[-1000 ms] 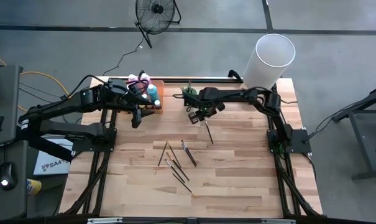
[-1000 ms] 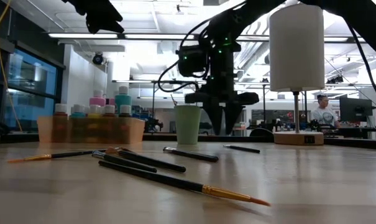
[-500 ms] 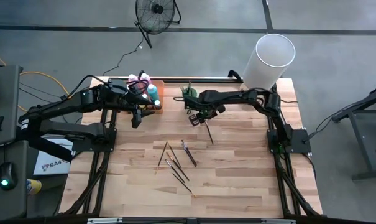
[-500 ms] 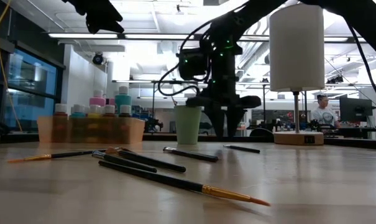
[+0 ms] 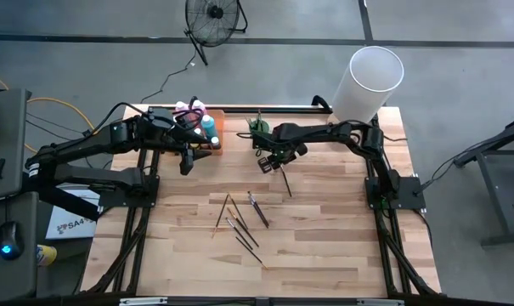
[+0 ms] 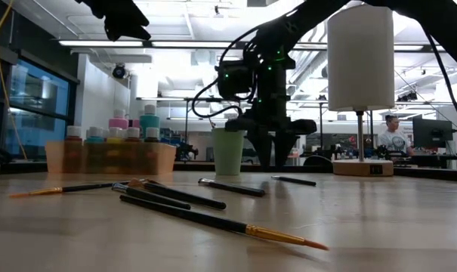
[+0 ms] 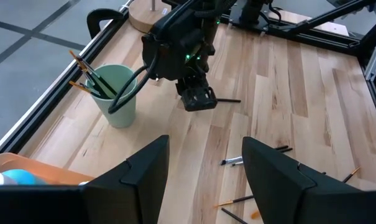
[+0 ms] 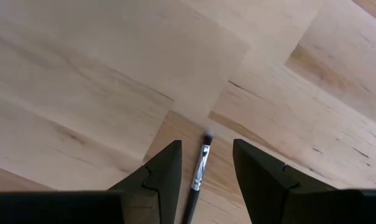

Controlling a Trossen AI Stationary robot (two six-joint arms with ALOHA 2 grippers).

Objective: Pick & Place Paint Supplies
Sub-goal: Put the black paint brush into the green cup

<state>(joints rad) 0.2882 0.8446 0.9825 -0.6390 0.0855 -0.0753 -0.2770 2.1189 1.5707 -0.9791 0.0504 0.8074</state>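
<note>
My right gripper (image 8: 206, 165) hangs over the wooden table (image 5: 324, 229), its jaws apart and holding nothing, with one brush (image 8: 199, 169) lying on the boards between them. At about ten o'clock from it stands the green cup (image 7: 118, 93), with several brushes leaning inside. My left gripper (image 7: 203, 171) hovers open and empty by the orange tray (image 6: 111, 157), which holds the paint bottles (image 6: 126, 134). More loose brushes (image 5: 244, 223) lie mid-table, toward six o'clock.
</note>
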